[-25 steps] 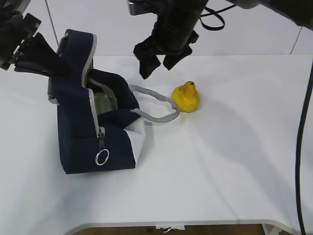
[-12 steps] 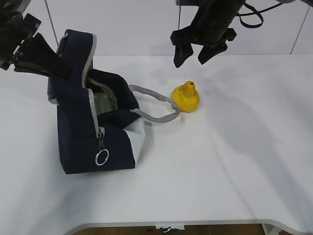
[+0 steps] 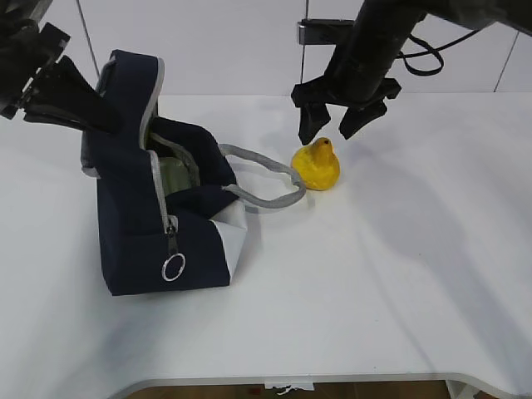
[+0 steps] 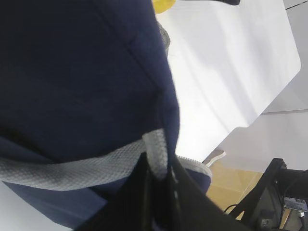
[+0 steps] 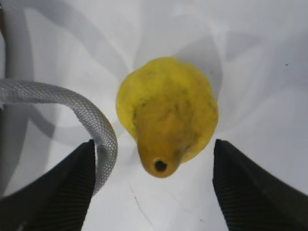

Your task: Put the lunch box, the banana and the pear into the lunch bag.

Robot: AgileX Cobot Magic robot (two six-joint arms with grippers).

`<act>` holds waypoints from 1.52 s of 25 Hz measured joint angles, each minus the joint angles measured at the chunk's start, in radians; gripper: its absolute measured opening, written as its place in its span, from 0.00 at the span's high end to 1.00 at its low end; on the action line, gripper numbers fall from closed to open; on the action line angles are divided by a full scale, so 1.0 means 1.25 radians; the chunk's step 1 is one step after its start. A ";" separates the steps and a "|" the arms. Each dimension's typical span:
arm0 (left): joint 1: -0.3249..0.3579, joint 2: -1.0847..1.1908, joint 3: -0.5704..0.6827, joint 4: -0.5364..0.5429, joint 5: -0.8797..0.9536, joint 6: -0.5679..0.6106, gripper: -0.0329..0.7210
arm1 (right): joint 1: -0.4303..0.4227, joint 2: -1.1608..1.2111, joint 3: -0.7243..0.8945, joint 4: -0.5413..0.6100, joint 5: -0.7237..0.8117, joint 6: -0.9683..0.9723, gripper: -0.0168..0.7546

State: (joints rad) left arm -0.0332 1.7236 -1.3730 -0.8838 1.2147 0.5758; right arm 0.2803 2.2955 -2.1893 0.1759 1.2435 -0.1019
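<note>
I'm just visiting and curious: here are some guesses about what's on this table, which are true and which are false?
1. The pear stands on the table, outside the lunch bag. True.
2. The right gripper is clamped around the pear. False: its jaws are open, above the pear and to either side of it.
3. The left gripper is pinching the bag's grey edging. True.
4. The bag is zipped shut. False: its top gapes open, with the flap held up.
5. The grey strap lies far from the pear. False: it curves right beside it.
</note>
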 joint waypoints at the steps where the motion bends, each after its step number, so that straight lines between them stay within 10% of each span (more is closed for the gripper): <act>1: 0.000 0.000 0.000 0.000 0.000 0.000 0.95 | 0.000 0.003 0.000 -0.001 0.000 0.000 0.23; 11: 0.000 0.000 0.000 0.000 0.000 0.000 0.95 | 0.000 0.049 0.001 -0.003 -0.001 -0.002 0.25; 24: 0.000 0.000 0.000 0.000 0.000 0.000 0.95 | 0.000 0.049 0.001 -0.018 -0.001 -0.030 0.70; 38: 0.000 -0.001 0.000 0.049 0.000 0.000 0.95 | 0.000 -0.006 0.003 0.034 -0.001 -0.036 0.72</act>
State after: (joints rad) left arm -0.0332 1.7221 -1.3730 -0.8228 1.2147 0.5758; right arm 0.2803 2.2876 -2.1856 0.2188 1.2417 -0.1467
